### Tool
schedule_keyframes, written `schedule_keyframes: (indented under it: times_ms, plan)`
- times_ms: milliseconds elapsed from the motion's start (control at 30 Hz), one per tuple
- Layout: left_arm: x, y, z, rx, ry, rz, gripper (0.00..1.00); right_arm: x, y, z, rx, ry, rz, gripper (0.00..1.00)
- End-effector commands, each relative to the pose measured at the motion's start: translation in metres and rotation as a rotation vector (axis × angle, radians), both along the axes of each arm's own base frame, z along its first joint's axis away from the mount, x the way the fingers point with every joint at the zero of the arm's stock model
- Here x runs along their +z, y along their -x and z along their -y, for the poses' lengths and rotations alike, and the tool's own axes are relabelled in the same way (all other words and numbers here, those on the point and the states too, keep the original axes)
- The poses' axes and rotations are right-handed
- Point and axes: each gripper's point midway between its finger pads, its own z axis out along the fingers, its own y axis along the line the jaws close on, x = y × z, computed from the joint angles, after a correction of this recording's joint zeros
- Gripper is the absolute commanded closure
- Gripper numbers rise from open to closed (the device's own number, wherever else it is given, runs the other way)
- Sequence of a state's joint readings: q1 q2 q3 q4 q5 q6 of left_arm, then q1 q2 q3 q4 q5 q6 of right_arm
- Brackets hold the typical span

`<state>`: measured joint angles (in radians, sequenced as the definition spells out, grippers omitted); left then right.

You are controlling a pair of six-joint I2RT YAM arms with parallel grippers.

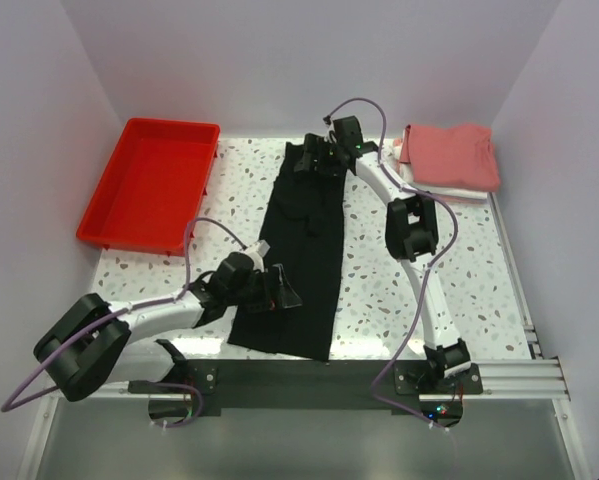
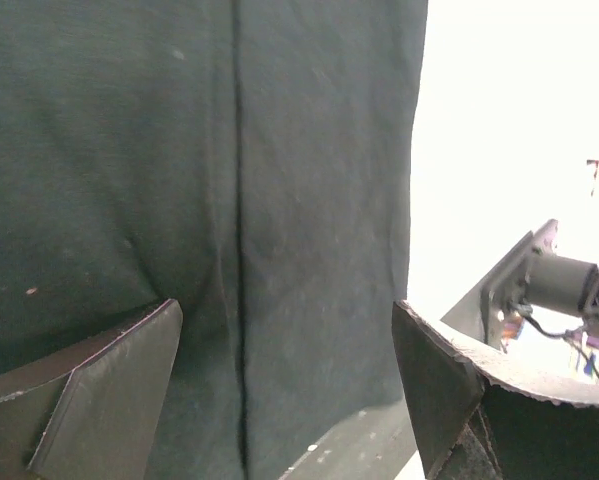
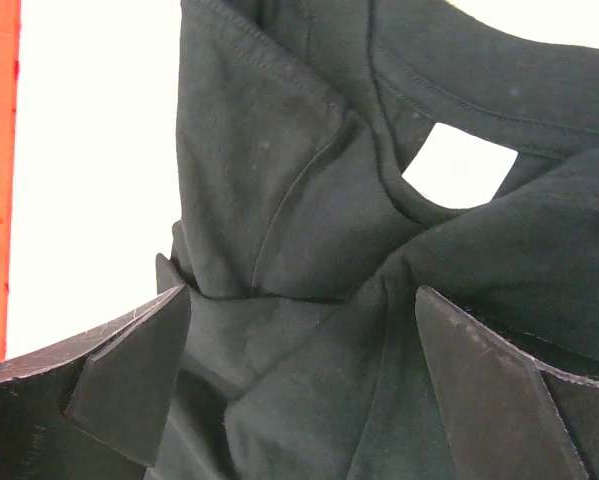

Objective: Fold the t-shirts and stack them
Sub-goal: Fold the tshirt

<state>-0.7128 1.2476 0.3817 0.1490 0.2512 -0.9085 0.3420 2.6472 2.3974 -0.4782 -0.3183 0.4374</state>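
Fingers of each claw fill the bottom of the wrist views, spread apart with dark cloth between them and nothing pinched. The black t-shirt (image 1: 304,250) lies down the middle of the overhead frame as a long narrow strip, already folded lengthwise, its neck end at upper centre and its hem at lower centre near the table's front edge. The right gripper (image 3: 304,295) hangs wide open over the neck end, where the cloth is bunched into crossing folds around the collar. The left gripper (image 2: 285,310) is open too, low over the strip's lower left edge; a seam or fold line runs between its jaws.

The main risk, as I judge it, is a bad pinch. At the rumpled collar the right claw could catch one ridge and not the full thickness, so the lengthwise fold would fall open on lifting. The left claw sits close to the cloth's edge and could close on the top layer alone. Uneven lifts would skew the strip.

Further out, folded salmon-red and white t-shirts (image 1: 454,160) sit at upper right, and a red tray (image 1: 149,185) at upper left.
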Motion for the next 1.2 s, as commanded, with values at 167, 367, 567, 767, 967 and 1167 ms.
schedule_keyframes:
  times_ms: [167, 367, 567, 767, 967, 1167]
  plan:
    - [-0.009, 0.045, 0.052, -0.209, 0.0, -0.059, 0.09, -0.024, 0.004, -0.02, 0.042, -0.012, -0.021, 0.01]
    - [0.032, 0.043, 0.089, -0.308, 0.047, 0.102, 0.1, 0.05, 0.005, -0.027, 0.086, -0.039, 0.099, 0.01]
    - [0.073, 0.018, 0.084, -0.246, 0.011, 0.244, 0.06, 0.147, 0.032, -0.017, 0.141, -0.007, 0.228, 0.01]
    - [0.09, -0.04, 0.007, 0.096, -0.197, 0.332, 0.0, 0.139, 0.074, 0.049, 0.007, 0.234, 0.207, 0.01]
    - [0.099, -0.065, -0.012, 0.154, -0.071, 0.367, 0.0, 0.14, 0.087, 0.079, -0.046, 0.353, 0.217, 0.05]
    - [0.098, -0.082, 0.011, 0.105, -0.022, 0.377, 0.0, 0.119, 0.061, 0.068, -0.041, 0.362, 0.211, 0.24]
